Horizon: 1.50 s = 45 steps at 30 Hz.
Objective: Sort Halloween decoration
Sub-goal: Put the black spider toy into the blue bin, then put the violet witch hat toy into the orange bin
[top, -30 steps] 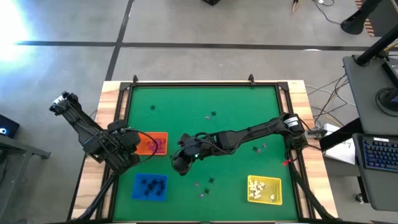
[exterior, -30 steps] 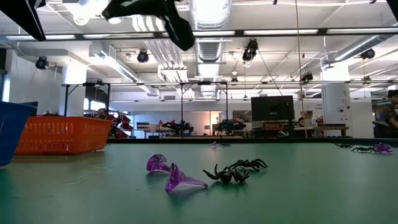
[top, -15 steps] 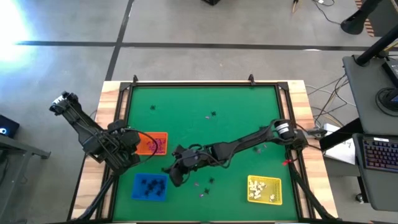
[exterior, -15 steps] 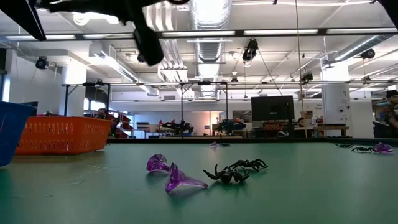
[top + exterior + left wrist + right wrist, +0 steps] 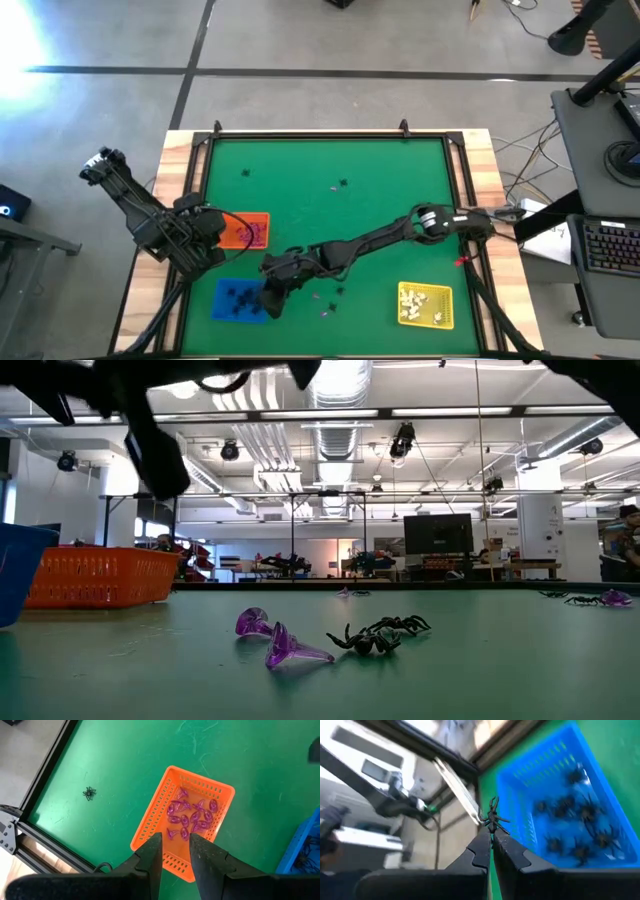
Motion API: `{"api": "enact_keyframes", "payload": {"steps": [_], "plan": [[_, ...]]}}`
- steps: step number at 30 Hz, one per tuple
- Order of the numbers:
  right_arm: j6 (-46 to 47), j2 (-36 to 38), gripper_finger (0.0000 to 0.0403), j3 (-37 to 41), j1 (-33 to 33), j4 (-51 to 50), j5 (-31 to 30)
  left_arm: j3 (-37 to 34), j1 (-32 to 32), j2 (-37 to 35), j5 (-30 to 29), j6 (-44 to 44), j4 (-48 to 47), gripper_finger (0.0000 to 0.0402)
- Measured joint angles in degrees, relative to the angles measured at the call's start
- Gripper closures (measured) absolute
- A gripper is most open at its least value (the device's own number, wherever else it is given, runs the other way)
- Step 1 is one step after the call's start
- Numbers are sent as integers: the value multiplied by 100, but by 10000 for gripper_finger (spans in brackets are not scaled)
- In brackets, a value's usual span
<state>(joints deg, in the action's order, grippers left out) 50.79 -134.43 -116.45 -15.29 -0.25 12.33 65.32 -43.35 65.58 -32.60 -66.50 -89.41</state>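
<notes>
Three trays sit on the counter. The left tray (image 5: 246, 232) holds cones, the one before it (image 5: 234, 300) holds spiders, the far right one (image 5: 424, 305) holds small trinkets. The right tool (image 5: 272, 298), pinching a spider (image 5: 492, 816), hangs over the spider tray's right edge.

Black spider (image 5: 492, 818) pinched between right gripper's (image 5: 492, 839) fingertips, legs splayed, above the blue tray (image 5: 620, 820); more black spiders (image 5: 572, 827) lying inside that tray — roughly eight, scattered; pinkish-purple trinkets (image 5: 192, 815) heaped in the orange tray (image 5: 150, 820), a dozen or so; white trinkets (image 5: 424, 303) clustered in the yellow tray (image 5: 404, 318); loose on the green mat: two purple cone-shaped pieces (image 5: 275, 640) tipped on their sides, just beside a black spider (image 5: 380, 635); lone spider (image 5: 89, 793) near the mat's edge; farther pieces too small to tell.
</notes>
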Motion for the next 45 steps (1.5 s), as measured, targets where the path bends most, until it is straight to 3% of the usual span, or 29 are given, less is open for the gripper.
{"api": "enact_keyframes", "payload": {"steps": [7,16,26,34,45], "plan": [[-190,-613,394,-994,8,-1071,157,0,0,0,2,0,14,322],[-537,-643,388,-1275,65,-1167,112,0,0,0,9,0,85,322],[-535,-637,310,-1282,70,-1494,121,0,-1,0,9,0,111,322],[-669,-211,274,-1474,66,-3508,117,0,0,0,13,0,118,322],[-1141,98,271,-1457,-33,-5030,-11,0,-2,0,31,0,129,322]]}}
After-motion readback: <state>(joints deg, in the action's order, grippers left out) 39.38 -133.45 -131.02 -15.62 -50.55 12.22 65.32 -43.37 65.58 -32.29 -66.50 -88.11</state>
